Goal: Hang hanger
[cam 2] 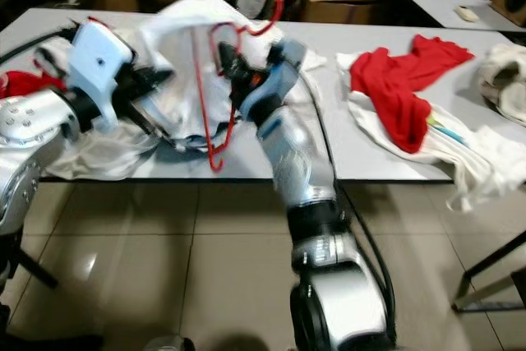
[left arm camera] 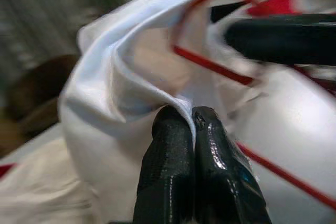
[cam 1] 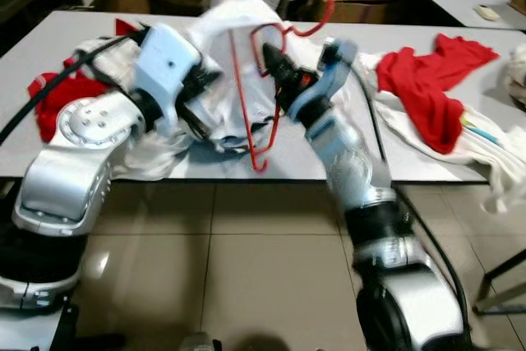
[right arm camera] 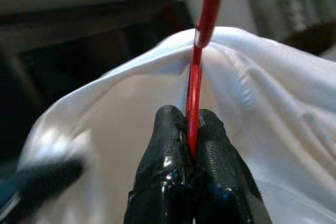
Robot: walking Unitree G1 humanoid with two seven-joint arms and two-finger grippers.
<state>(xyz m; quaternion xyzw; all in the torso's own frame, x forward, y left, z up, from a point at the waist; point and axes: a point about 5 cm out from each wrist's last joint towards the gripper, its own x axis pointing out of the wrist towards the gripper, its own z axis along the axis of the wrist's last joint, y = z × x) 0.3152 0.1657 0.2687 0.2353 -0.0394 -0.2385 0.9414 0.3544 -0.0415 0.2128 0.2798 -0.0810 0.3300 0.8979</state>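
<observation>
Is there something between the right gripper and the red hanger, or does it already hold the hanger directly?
Nothing visible stands between them. The right gripper is shut directly on the red hanger, the bare wire clamped between its fingertips. The white garment drapes over the hanger just beyond the grip, and the left gripper pinches a fold of that garment.

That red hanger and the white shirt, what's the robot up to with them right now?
The robot is working a white garment onto a red hanger above the grey table. Its right claw is shut on the hanger's wire, holding it up inside the cloth. Its left claw is shut on a fold of the garment, beside the hanger. Red clothes and other white laundry lie on the table to the right. Nothing is hung up yet.
</observation>
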